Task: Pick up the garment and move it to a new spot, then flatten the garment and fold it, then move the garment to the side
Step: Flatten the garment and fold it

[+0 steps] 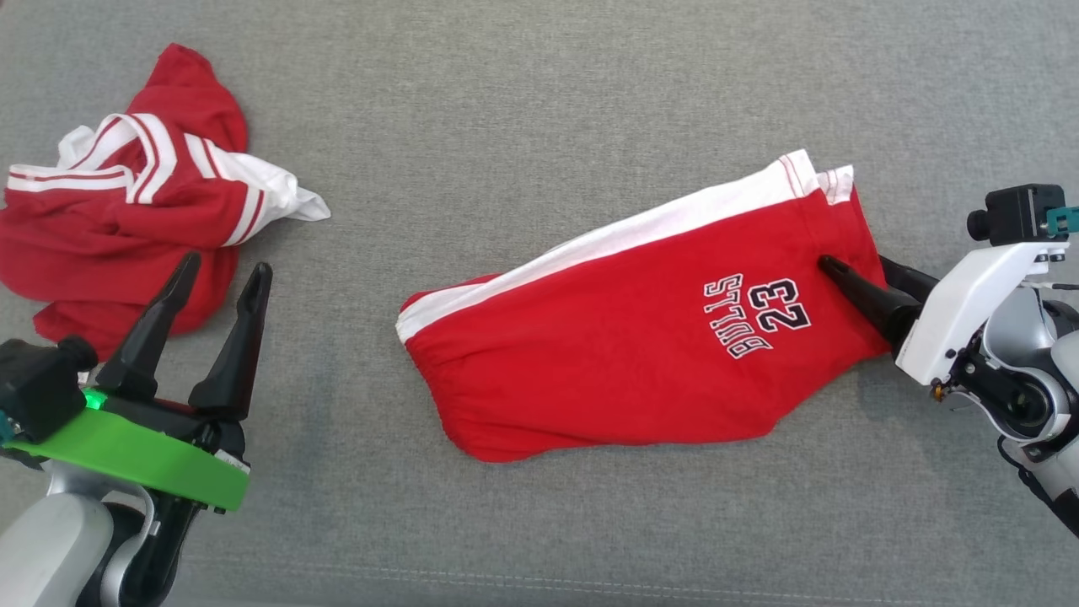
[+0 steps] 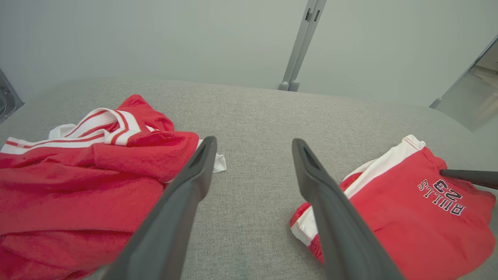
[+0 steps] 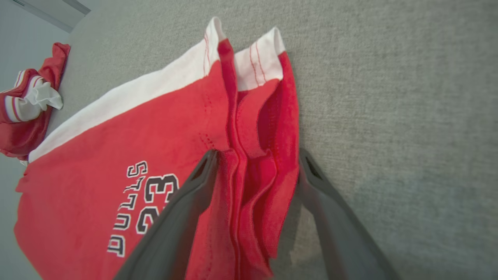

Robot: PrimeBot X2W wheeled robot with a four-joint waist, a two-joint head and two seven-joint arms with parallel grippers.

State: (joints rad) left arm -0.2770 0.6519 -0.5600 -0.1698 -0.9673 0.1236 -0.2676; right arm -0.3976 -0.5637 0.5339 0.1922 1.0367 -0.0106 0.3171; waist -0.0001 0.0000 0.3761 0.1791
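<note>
Your left gripper (image 1: 226,263) sits closest to the head camera, down at the lower left. Its fingers are spread wide with nothing between them, and it hangs over the grey fabric bench (image 1: 539,110) right at the edge of the crumpled pile. Going by size after the bench, you've got the red shorts (image 1: 624,337) with the white side stripe. They lie fairly flat and doubled over, a bit right of centre, with the waistband toward the left and the leg hems toward the right. Next is the crumpled red-and-white garment (image 1: 126,211), bunched up at the far left and well apart from the shorts. Your right gripper (image 1: 853,263) is low at the shorts' hem end. Its fingers are apart and straddle the bunched layers of the hem without squeezing them: one lies on the red cloth and the other just off the edge, by the bench. Smallest bit is the "BULLS 23" print (image 1: 759,316), just beside that inner finger.
</note>
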